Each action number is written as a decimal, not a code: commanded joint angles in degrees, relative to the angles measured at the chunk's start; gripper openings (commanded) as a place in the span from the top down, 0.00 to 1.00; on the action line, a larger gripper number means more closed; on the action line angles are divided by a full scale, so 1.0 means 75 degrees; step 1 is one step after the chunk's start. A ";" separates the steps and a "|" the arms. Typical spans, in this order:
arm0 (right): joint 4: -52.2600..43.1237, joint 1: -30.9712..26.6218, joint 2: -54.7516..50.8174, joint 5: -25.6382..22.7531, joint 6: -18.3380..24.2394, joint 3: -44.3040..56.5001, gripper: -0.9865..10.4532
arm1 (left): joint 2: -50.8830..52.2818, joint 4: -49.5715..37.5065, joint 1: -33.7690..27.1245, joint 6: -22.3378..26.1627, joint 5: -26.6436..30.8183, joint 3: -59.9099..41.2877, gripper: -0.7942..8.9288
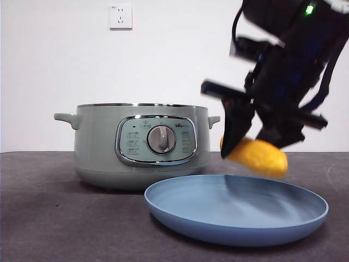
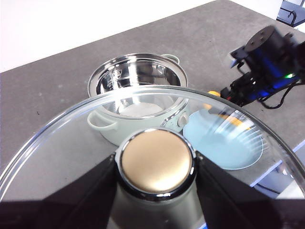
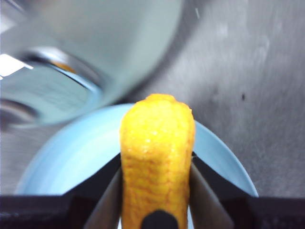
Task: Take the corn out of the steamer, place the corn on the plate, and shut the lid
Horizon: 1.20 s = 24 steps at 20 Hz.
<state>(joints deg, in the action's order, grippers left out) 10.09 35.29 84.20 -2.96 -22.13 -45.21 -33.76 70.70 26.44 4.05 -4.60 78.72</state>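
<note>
The yellow corn (image 1: 258, 156) hangs just above the light-blue plate (image 1: 234, 210), with my right gripper (image 1: 256, 144) shut on it; the right wrist view shows the corn (image 3: 157, 157) between the jaws over the plate (image 3: 71, 157). The sage-green steamer (image 1: 139, 144) stands open behind the plate, and its shiny bowl (image 2: 138, 78) looks empty from above. High over the table, my left gripper (image 2: 156, 164) is shut on the knob of the glass lid (image 2: 57, 143), held above the steamer.
A dark grey tabletop (image 1: 43, 207) carries the steamer and the plate. A white wall with a socket (image 1: 120, 16) stands behind. In the left wrist view the table's edge (image 2: 279, 167) runs close beside the plate (image 2: 224, 143).
</note>
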 commanded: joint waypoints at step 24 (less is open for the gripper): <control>0.0411 0.0603 -0.0140 -0.0050 -0.0026 0.0064 0.47 | -0.1058 -0.2323 0.0026 0.0032 -0.0026 0.0023 0.93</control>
<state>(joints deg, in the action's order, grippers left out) 13.28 39.75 83.77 -3.20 -23.16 -45.12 -42.28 56.64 26.46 4.05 -4.64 78.67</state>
